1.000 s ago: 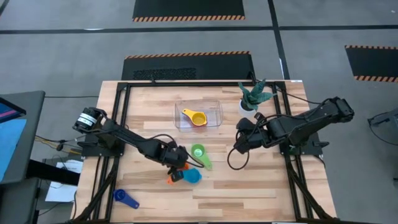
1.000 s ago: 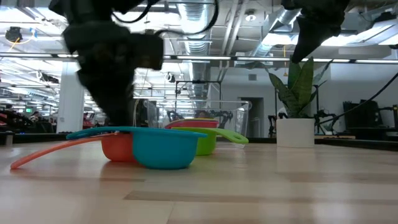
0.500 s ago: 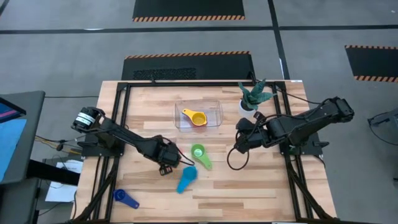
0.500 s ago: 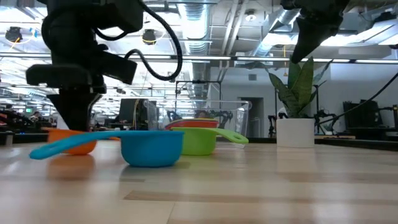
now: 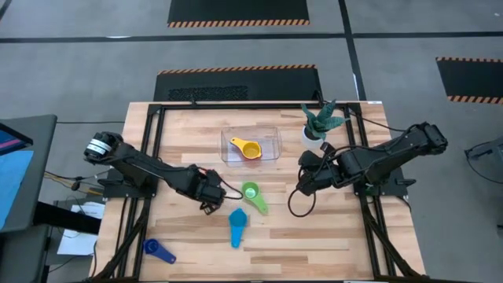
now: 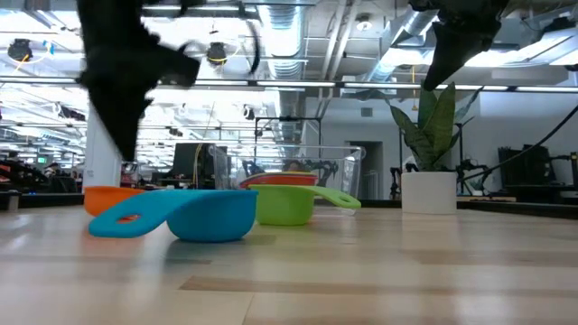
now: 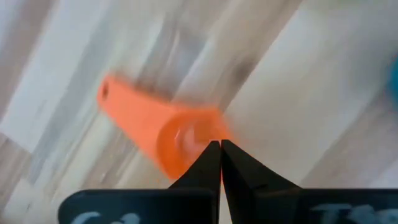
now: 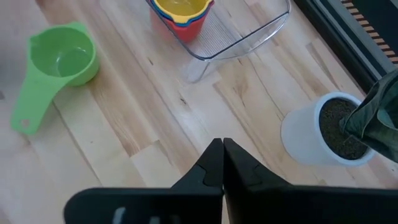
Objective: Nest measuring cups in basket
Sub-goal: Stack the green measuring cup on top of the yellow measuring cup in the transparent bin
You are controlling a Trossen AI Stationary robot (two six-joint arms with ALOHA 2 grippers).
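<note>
My left gripper point(image 5: 209, 195) is shut over the orange cup point(image 7: 163, 132), which its body hides in the high view. In the low view the orange cup point(image 6: 110, 199) shows left of the teal cup point(image 6: 209, 215). The teal cup point(image 5: 237, 219) rests on its base, handle toward the near edge. The green cup point(image 5: 251, 192) stands beside it. A dark blue cup point(image 5: 158, 250) lies near the near-left corner. The clear basket point(image 5: 270, 135) holds a yellow cup point(image 8: 181, 6) nested on red and blue ones. My right gripper point(image 5: 300, 186) hangs shut above bare table, right of the green cup point(image 8: 61, 61). My left gripper holds nothing; the orange cup lies below it. The fingers come from above, pointing down. The cup rests on the table.
A white pot with a green plant point(image 5: 317, 126) stands at the far right, beside the basket; the pot point(image 8: 323, 134) is near my right gripper. Black frame rails run along the table's edges. Bare wood lies in the near right half.
My left gripper has moved toward the table's far-left, and the orange cup has moved away from the teal cup's side. The teal cup has turned about on the table; its handle has swung from the left round toward the near edge.
</note>
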